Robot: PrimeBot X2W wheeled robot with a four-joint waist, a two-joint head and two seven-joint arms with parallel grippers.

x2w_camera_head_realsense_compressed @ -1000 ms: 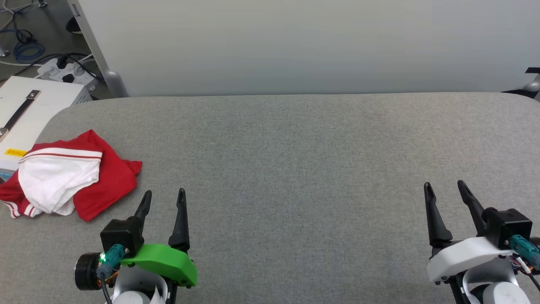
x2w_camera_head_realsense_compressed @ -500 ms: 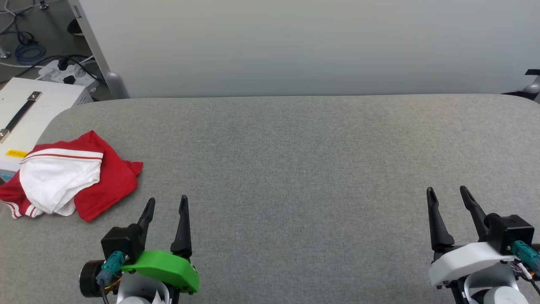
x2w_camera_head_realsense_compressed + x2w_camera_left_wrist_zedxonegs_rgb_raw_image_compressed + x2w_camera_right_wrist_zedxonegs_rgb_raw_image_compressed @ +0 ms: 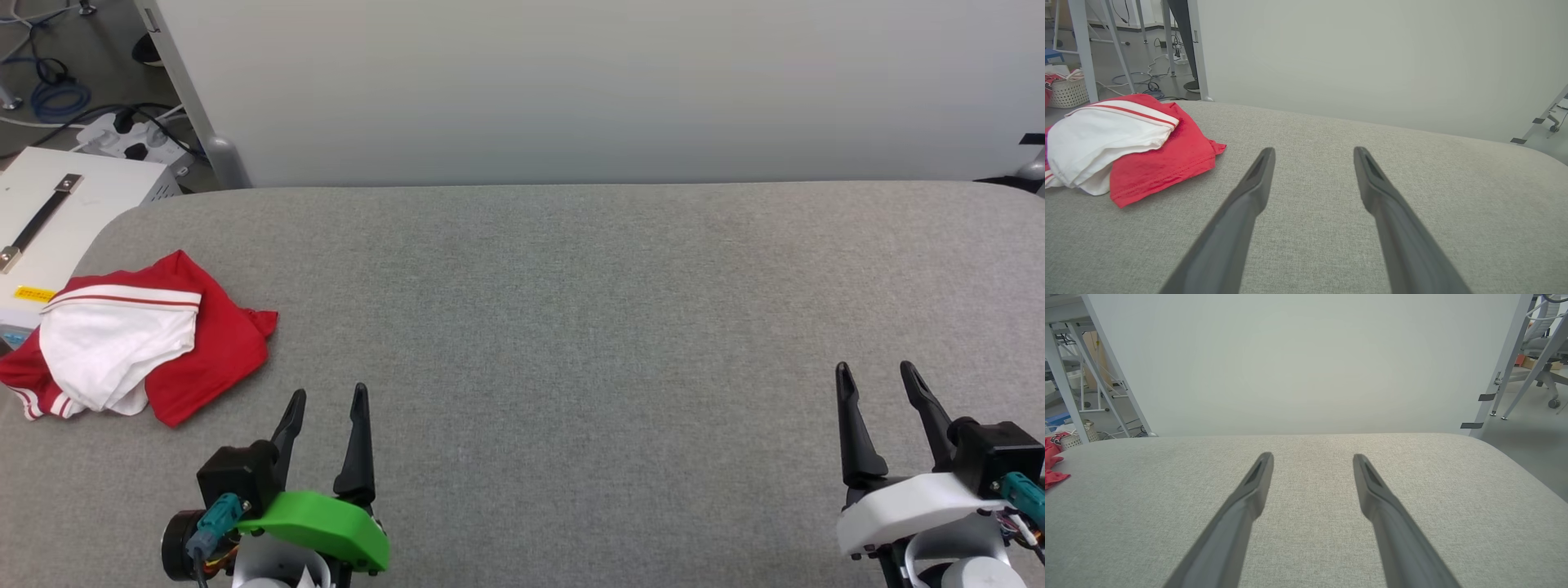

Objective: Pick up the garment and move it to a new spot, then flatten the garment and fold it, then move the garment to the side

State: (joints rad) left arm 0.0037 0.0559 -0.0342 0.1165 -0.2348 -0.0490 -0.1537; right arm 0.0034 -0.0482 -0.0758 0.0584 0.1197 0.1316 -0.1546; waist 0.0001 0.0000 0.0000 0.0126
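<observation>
No writing can be read. The small yellow sticker [image 3: 33, 292] on the white metal box with a dark strap handle [image 3: 106, 192] carries dark print too small to make out. The crumpled red and white garment [image 3: 216, 351] shows only plain cloth and red stripes.

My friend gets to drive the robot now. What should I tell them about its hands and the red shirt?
Left gripper: open, empty, above the grey pad, just short of the shirt.
Right gripper: open, empty, over the pad's far right.
Shirt: bunched in a heap at the pad's left edge, a white sleeve on top; nothing touches it.
Done: nothing that shows; the shirt is not flat or neatly folded.
Left: pick it up, move it to a new spot, flatten, fold, set it aside.
</observation>
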